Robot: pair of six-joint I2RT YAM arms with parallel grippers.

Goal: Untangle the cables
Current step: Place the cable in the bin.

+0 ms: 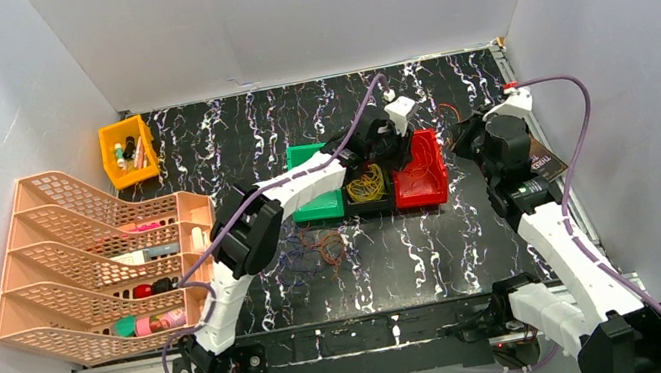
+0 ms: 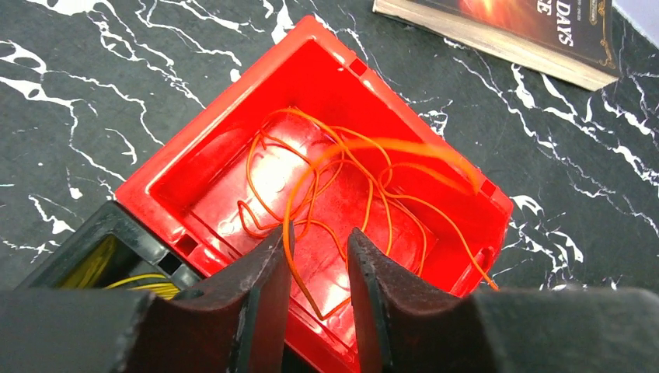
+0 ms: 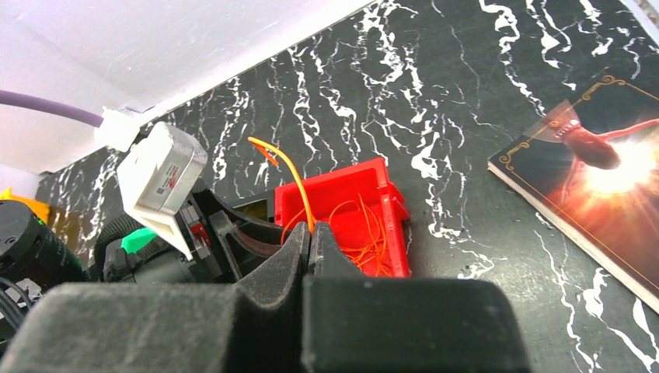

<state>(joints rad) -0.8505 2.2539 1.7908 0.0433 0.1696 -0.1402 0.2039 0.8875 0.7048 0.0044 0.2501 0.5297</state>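
Thin orange cables (image 2: pixel 342 167) loose in the red bin (image 2: pixel 214 109) (yellow bunch (image 1: pixel 366 184) beside)

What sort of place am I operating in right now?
Most likely an enclosed robot test cell in a lab: plain white panel walls box in a black marbled tabletop, with staged props such as a peach plastic mesh file rack and a red plastic bin of thin orange cables.

Cables (image 2: pixel 404 144) in rightmost bin (image 2: pixel 233 116) (book (image 2: pixel 505 31) to right).

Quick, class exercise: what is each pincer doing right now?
Left pincer: open over the red bin, nothing gripped.
Right pincer: closed on an orange cable.
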